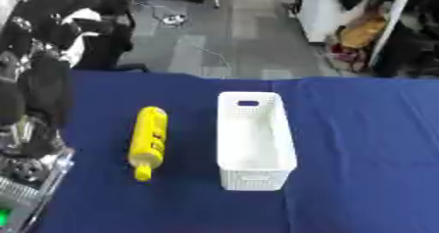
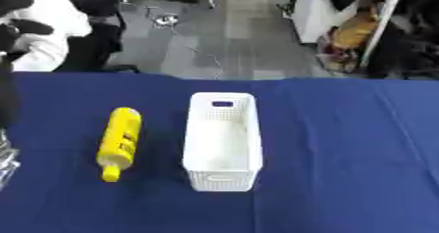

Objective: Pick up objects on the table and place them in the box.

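A yellow bottle lies on its side on the blue table, its cap pointing toward the near edge. To its right, a hand's width away, stands a long white perforated box, which is empty inside. My left arm rises black along the view's left edge, well left of the bottle. Its hand shows dark at the upper left, above the table and touching nothing. My right hand appears in neither view.
Silver and black robot hardware fills the lower left corner. The table's far edge meets a grey floor with loose cables. Cluttered shelving stands at the back right.
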Robot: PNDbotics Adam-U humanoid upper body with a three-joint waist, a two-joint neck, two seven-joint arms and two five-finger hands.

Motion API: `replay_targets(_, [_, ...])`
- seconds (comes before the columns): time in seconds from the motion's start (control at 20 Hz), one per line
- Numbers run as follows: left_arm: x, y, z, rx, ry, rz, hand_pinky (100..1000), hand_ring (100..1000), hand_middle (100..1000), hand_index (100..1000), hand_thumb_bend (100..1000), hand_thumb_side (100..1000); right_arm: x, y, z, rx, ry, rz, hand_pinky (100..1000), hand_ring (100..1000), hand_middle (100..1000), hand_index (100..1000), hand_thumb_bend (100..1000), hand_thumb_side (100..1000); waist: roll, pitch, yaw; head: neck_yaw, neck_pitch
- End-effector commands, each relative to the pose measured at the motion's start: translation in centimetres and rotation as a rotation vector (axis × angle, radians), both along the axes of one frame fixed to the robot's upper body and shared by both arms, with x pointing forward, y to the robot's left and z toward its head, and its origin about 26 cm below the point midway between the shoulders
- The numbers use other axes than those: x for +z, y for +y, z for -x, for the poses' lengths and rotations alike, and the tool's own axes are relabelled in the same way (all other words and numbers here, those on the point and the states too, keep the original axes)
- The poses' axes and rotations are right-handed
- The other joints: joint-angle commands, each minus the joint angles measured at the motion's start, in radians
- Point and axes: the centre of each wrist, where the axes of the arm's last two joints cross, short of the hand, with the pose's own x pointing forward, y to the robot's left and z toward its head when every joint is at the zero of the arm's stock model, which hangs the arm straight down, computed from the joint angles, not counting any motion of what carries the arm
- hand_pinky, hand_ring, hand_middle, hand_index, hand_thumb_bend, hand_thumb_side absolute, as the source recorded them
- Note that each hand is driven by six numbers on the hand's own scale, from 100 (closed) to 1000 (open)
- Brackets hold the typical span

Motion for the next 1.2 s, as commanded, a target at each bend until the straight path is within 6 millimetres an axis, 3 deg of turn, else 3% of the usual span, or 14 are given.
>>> replay_targets(0.05, [0.8,0.4,0.3,0.007,-0.026,-0.021,629,758,819,851,536,995,1.0,-0.1,0.3,-0.001,-0.033,0.026,301,401,493,565,108,914,0.002,-0.011,0.0,0.008,-0.001])
replay_targets(0.6, [1.2,0.8,0.4,0.041,-0.027,-0.059,631,759,819,851,527,974,0.9,-0.1,0.3,-0.004,-0.032,0.017,301,401,493,566,106,914,0.001,-0.01,-0.01,-0.007,-0.004])
replay_targets(0.65, [1.7,1.2,0.4,0.069,-0.033,-0.102,637,762,822,847,527,936,0.9,-0.2,0.3,-0.007,-0.031,0.016,302,401,493,566,105,915,0.003,-0.012,-0.01,-0.007,-0.001])
replay_targets(1.2, [6.8,3.4,1.4,0.378,0.05,-0.833,661,774,829,850,494,988,0.4,-0.3,0.4,-0.011,0.006,0.044,302,401,492,566,110,913,0.027,-0.04,-0.009,-0.004,0.033])
